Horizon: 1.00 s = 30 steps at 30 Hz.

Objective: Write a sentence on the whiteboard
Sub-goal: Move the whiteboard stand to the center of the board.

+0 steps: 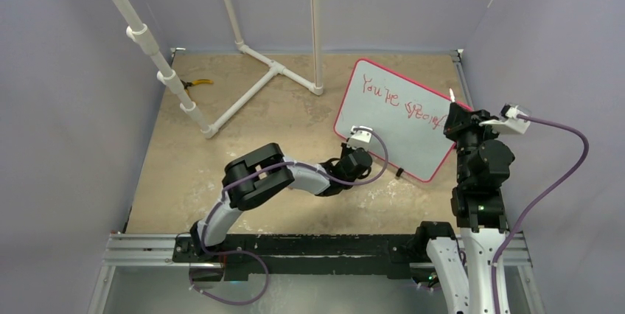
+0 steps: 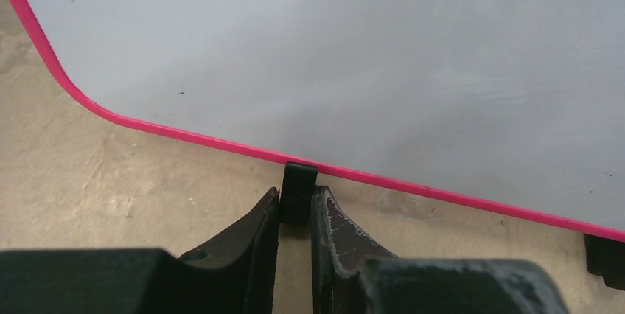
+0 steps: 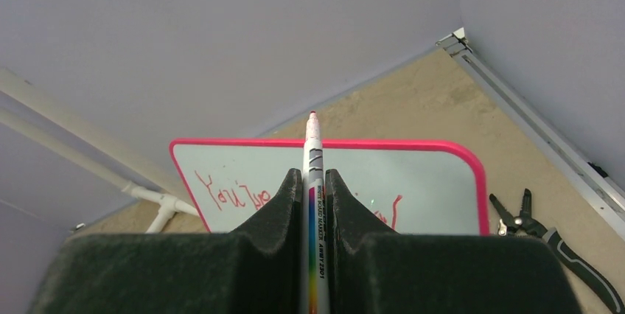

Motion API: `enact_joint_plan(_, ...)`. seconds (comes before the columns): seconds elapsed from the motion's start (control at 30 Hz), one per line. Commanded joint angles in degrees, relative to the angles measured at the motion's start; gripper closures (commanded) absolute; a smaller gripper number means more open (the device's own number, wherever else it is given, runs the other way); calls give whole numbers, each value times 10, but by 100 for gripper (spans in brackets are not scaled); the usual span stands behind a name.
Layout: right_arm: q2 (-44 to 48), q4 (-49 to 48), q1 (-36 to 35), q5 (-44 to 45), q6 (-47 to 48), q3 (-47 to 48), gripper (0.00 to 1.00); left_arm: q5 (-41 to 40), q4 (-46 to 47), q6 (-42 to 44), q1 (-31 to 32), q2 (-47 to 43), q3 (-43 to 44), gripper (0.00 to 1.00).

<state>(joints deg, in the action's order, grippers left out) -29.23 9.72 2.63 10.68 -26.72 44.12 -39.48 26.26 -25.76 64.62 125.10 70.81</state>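
Note:
The whiteboard, white with a pink frame, lies tilted on the tan table at the right. The sentence in red marker reads roughly "You're special" along its far side; part of it shows in the right wrist view. My left gripper is shut on the board's small black foot at its near-left edge. My right gripper is shut on a white marker, whose red tip points level toward the back, off the board. In the top view that gripper hovers over the board's right corner.
A white PVC pipe frame stands at the back left, with yellow-handled pliers beside it. Dark pliers lie right of the board near the table's metal edge. A second black foot sits further along the board's edge.

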Motion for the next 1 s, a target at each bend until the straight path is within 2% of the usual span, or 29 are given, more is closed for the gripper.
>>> enact_joint_plan(0.0,-5,-32,-3,-13,14,-3,100,-98,-12,-15,-7,-46,-46,100)
enact_joint_plan(0.4,-20,-64,-3,-105,48,-2,100,-159,-34,-71,-8,-129,-152,100)
enact_joint_plan(0.57,-18,-78,-3,-181,59,-17,100,-176,-44,-100,-8,-157,-188,100)
enact_joint_plan(0.97,-74,-66,-3,-313,74,-64,100,-172,-61,-126,-8,-170,-196,100)
